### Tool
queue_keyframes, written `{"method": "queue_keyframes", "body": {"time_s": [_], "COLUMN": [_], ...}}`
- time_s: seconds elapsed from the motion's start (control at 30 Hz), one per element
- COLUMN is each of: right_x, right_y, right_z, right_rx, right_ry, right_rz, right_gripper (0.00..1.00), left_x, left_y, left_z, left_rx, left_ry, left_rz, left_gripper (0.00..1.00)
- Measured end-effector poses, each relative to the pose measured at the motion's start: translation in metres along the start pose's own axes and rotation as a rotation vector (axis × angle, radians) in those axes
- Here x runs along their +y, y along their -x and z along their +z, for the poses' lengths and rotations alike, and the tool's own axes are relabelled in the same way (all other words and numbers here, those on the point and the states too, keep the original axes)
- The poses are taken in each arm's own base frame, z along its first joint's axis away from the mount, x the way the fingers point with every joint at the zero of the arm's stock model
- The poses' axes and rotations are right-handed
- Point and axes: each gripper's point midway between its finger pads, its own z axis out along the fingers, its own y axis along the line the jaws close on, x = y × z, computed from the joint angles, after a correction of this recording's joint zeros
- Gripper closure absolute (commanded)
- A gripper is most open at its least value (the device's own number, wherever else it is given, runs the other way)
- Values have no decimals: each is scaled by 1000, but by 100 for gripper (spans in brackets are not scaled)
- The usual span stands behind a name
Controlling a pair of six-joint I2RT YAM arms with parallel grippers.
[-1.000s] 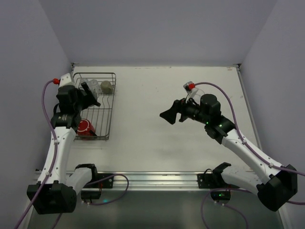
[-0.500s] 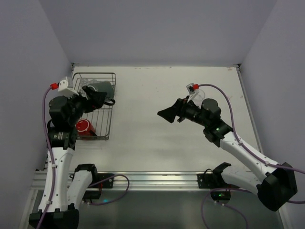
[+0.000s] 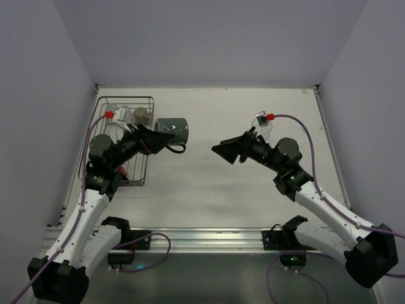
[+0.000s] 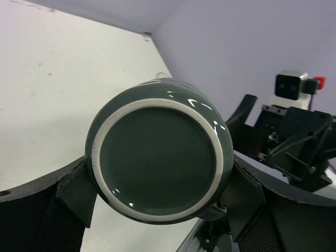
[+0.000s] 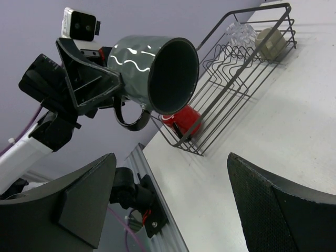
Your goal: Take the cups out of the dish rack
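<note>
On the left, the dish rack [image 3: 142, 161] holds a red mug [image 5: 181, 122] at its near end, with a clear tumbler [image 5: 240, 34] and a greyish-tan cup [image 5: 270, 42] at the far end. Just right of it, the left gripper [image 3: 154, 137] pinches the dark green mug [image 3: 174, 130] around its base, the mug on its side in the air, mouth pointing right. Facing it, apart, the right gripper [image 3: 226, 151] hangs with fingers spread wide, nothing between them.

At the table's [image 3: 253, 190] left sits the dish rack [image 3: 134, 152], a mug [image 5: 181, 119] in its near end, a tumbler [image 5: 240, 32] and cup [image 5: 270, 42] at the far end. Just right of it, the left gripper [image 3: 158, 136] holds a second mug [image 3: 173, 129].
</note>
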Motion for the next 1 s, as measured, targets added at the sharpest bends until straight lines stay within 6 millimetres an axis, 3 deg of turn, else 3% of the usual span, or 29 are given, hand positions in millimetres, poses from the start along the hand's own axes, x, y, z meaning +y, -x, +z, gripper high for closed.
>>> {"method": "queue_keyframes", "body": {"time_s": [0.27,0.47,0.77,1.0], "right_x": [6,23,32,44], "right_y": [2,6,-4,0], "right_z": [-9,-11,0,-1], "right_rx": [-22,-25,44,41], "right_ry": [21,104,207,267], "right_rz": [-15,-17,66,89], "right_gripper": [13,16,21,28], "left_x": [-39,-55,-85,-87], "left_y": [2,-13,-52,-86], "left_z": [13,16,23,37], "left_rx": [-6,38,141,227], "left_ry": [-198,-287,-396,-390], "left_rz": [-32,-67,-94,-133], "left_gripper": [95,95,95,95]}}
